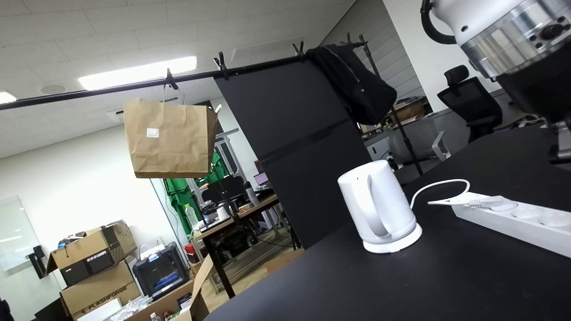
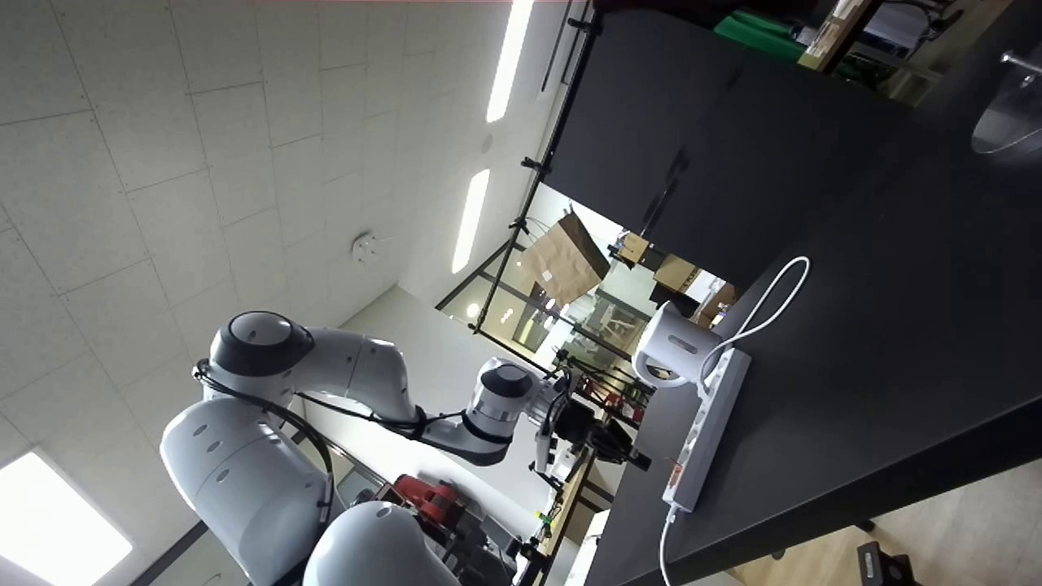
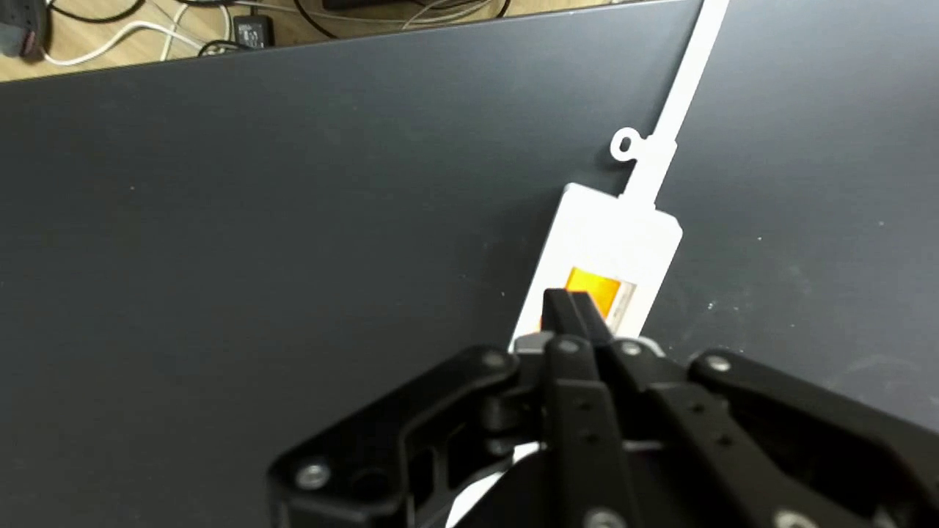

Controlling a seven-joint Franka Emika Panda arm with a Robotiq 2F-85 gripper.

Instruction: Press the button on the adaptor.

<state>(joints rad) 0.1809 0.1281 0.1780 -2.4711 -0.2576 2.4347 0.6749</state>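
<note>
The adaptor is a long white power strip, seen in both exterior views (image 1: 517, 229) (image 2: 716, 431) and in the wrist view (image 3: 623, 231). It lies flat on the black table. Its orange button (image 3: 598, 286) is near the cable end and also shows small in an exterior view (image 2: 676, 475). My gripper (image 3: 576, 295) is shut with its fingertips together and nothing between them. In the wrist view the fingertips overlap the button and hide part of it. In an exterior view the gripper (image 2: 639, 461) is apart from the strip, above the table. In the other exterior view it (image 1: 561, 154) is partly cut off.
A white kettle (image 1: 395, 200) stands beside the strip's far end, also seen in an exterior view (image 2: 680, 342). Its white cable (image 2: 781, 301) loops to a plug in the strip. The strip's own cable (image 3: 689, 81) runs over the black table's edge (image 3: 352, 44).
</note>
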